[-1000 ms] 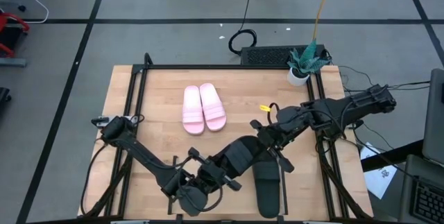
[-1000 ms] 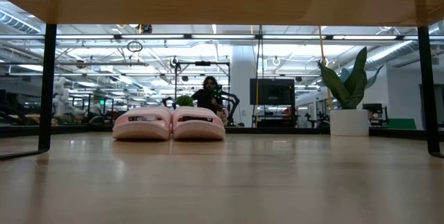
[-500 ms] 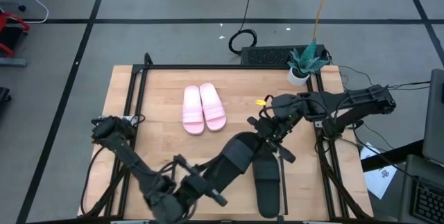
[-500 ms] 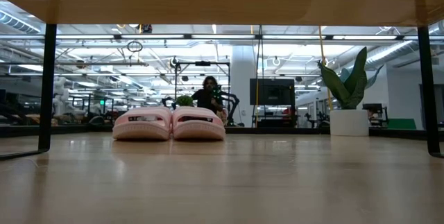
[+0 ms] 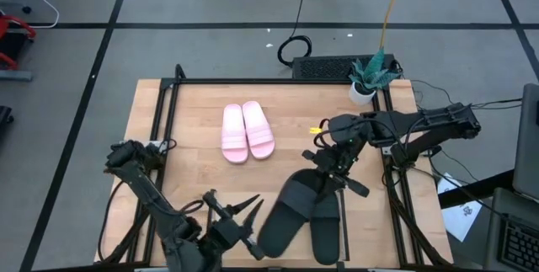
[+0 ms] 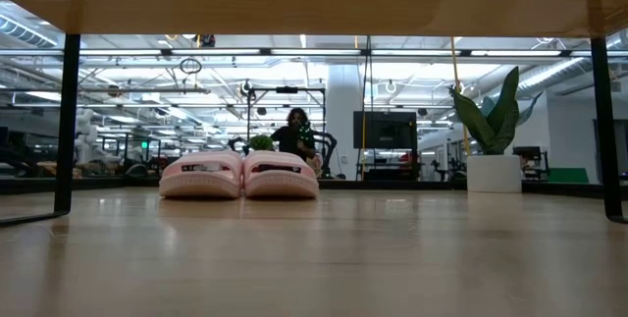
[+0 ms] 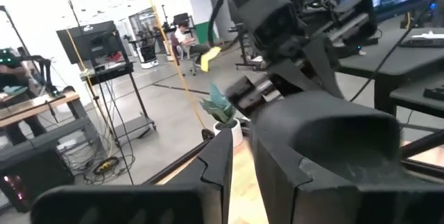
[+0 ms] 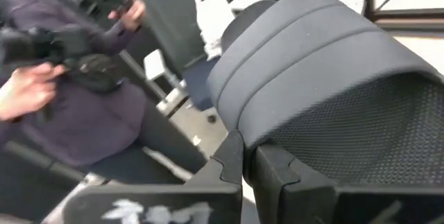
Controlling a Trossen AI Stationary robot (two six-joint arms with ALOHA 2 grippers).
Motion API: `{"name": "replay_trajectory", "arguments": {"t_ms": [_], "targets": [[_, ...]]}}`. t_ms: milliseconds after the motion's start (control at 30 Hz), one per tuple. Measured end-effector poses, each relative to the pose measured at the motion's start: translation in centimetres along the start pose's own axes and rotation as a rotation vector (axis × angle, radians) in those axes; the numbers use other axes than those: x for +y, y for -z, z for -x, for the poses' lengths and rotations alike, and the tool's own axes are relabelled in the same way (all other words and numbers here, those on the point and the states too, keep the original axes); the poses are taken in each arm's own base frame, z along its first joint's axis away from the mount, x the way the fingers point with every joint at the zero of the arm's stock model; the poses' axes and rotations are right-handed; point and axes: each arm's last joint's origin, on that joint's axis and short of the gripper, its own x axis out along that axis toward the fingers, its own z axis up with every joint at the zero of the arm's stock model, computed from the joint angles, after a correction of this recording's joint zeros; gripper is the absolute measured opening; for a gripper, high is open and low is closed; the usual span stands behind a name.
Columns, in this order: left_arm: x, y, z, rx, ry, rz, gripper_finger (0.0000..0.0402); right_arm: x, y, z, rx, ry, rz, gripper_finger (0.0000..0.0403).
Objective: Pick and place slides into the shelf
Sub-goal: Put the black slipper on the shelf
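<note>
Right pincer (image 5: 331,173) pinching a black slide (image 5: 286,215) by its end; left pincer (image 5: 240,217) spread, near table's (image 5: 194,120) front edge; pink pair (image 5: 247,130) on the table.

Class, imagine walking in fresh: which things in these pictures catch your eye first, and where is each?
A black slide is held tilted at the table's front, the right end effector shut on its far end. The pale pink pair sits neatly side by side mid-table. The left end effector is open beside the black slide.
</note>
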Motion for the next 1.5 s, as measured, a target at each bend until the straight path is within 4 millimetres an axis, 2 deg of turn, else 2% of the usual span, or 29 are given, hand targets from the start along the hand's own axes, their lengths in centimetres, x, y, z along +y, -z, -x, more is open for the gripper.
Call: {"name": "replay_trajectory", "arguments": {"t_ms": [133,267,567,833,933,1033,1233,1500], "targets": [[1.3,-1.4,1.0,-0.004,0.024,0.011,0.0062,0.0,0.5,0.0,0.048,-0.058,-0.004,0.0000],[2.5,-2.4,1.6,-0.006,0.039,0.018,0.0063,-0.8,0.9,-0.8,0.090,-0.093,-0.021,0.0000],[2.3,-2.1,1.4,-0.006,0.034,-0.031,0.0063,-3.5,1.2,-3.8,0.153,-0.185,-0.030,0.0000],[2.3,-2.1,1.4,-0.007,0.034,-0.042,0.0063,-5.5,1.4,-5.1,0.301,-0.184,-0.027,0.0000],[2.3,-2.0,1.3,-0.006,0.031,-0.053,0.0063,-5.9,0.9,-5.6,0.352,-0.167,0.010,0.0000],[2.3,-1.9,1.2,-0.006,0.030,-0.061,0.0063,-6.2,0.2,-5.6,0.406,-0.127,0.051,0.0000],[2.3,-1.9,1.2,-0.006,0.030,-0.060,0.0063,-6.5,-1.6,-4.7,0.387,-0.123,0.103,0.0000],[2.3,-1.9,1.2,-0.006,0.030,-0.061,0.0063,-6.4,-1.5,-4.3,0.370,-0.218,0.102,0.0000]]}}
